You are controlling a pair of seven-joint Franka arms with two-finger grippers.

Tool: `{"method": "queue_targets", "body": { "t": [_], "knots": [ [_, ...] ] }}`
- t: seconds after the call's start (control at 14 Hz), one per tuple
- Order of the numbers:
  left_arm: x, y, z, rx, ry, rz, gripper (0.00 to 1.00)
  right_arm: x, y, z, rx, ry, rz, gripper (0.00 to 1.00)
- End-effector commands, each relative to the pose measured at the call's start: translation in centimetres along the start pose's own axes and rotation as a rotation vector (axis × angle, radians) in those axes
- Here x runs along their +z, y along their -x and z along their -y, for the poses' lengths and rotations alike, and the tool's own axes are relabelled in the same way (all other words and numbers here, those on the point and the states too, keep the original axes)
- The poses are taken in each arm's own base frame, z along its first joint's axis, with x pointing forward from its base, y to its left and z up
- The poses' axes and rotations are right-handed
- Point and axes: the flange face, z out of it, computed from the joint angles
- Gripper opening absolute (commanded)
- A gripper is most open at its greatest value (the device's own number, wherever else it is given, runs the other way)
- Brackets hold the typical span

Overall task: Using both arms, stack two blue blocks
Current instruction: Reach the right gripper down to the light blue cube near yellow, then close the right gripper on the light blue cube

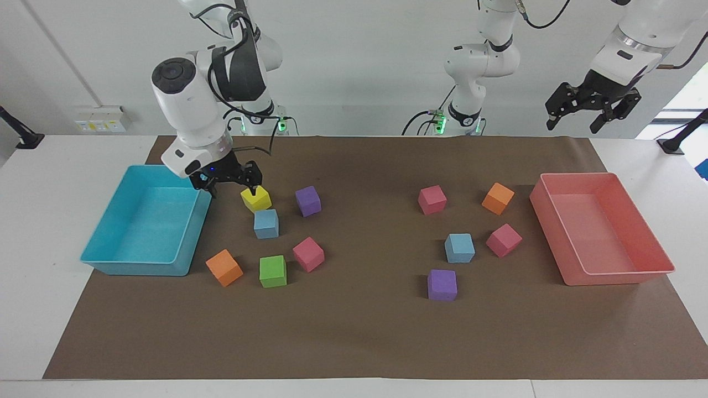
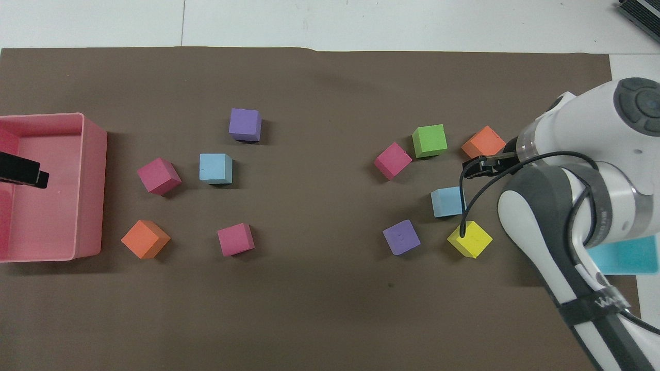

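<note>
My right gripper (image 1: 233, 184) hangs well above the brown paper (image 1: 359, 331), jaws spread and holding nothing, between the turquoise tray (image 1: 110, 264) and the yellow cube (image 1: 256, 199). Its fingertips are well clear of that yellow cube, not touching it. From overhead my right arm (image 2: 577, 206) covers most of the tray, leaving only a turquoise corner in sight.

The first blue block (image 1: 266, 224) lies flat on the paper, just beside the yellow cube and farther from me than it. Around it sit a purple cube (image 1: 308, 200), a pink cube (image 1: 308, 254), a green cube (image 1: 273, 271) and an orange cube (image 1: 224, 267), each apart from it.

The second blue block (image 1: 459, 248) rests toward my left arm's end of the tabletop (image 1: 33, 182), well apart from the first. A pink cube (image 1: 504, 240) sits beside it. Farther from me is another purple cube (image 1: 442, 285). Nearer to me sit a third pink cube (image 1: 432, 199) and a second orange cube (image 1: 498, 198). Both blue blocks lie on the paper, not stacked.

My left gripper (image 1: 593, 106) waits high in the air over the pink tray (image 1: 619, 276), jaws spread, nothing between them. Overhead, only its dark tip (image 2: 23, 172) shows above that tray.
</note>
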Motion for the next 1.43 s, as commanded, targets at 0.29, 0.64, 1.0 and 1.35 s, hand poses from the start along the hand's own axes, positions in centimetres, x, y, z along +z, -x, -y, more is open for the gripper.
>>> {"method": "queue_targets", "body": {
  "t": [0.29,0.64,1.0,1.35],
  "knots": [
    [0.0,0.8,0.3,-0.004,-0.006,-0.003,1.0,6.6,1.3,2.3,-0.059,-0.01,-0.009,1.0],
    [0.0,0.8,0.3,-0.004,-0.006,-0.003,1.0,10.9,1.9,2.6,-0.042,-0.021,0.009,1.0],
    [0.0,0.8,0.3,-0.004,-0.006,-0.003,1.0,13.5,2.7,2.4,-0.055,-0.016,0.027,1.0],
    [0.0,0.8,0.3,-0.004,-0.006,-0.003,1.0,14.9,3.3,2.4,-0.086,-0.014,0.036,1.0]
  ]
}}
